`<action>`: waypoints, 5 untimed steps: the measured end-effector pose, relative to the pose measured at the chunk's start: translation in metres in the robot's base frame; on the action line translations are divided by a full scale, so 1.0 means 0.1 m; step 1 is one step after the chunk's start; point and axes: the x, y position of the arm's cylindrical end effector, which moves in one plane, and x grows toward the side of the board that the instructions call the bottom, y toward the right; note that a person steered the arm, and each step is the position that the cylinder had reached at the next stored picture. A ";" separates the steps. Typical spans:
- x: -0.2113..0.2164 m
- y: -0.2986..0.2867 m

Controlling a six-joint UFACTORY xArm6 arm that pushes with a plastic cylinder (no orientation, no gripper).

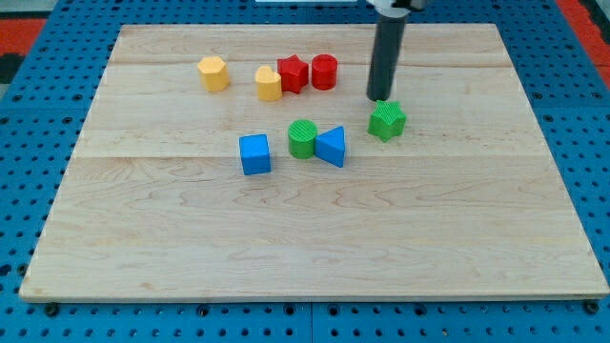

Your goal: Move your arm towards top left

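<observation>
My tip (380, 98) is the lower end of a dark rod that comes down from the view's top. It stands just above the green star block (387, 120), close to its upper edge. Left of the tip lie the red cylinder (324, 71), the red star block (293, 73) and a yellow block (269, 84), close together in a row. A second yellow block (213, 73), hexagonal, lies further left. Below them are the green cylinder (302, 138), the blue triangle (332, 146) touching it, and the blue cube (254, 154).
The blocks sit on a light wooden board (315, 238) that rests on a blue perforated surface (29, 191). The board's top left corner (124, 30) lies beyond the hexagonal yellow block.
</observation>
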 end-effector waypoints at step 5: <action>0.00 -1.85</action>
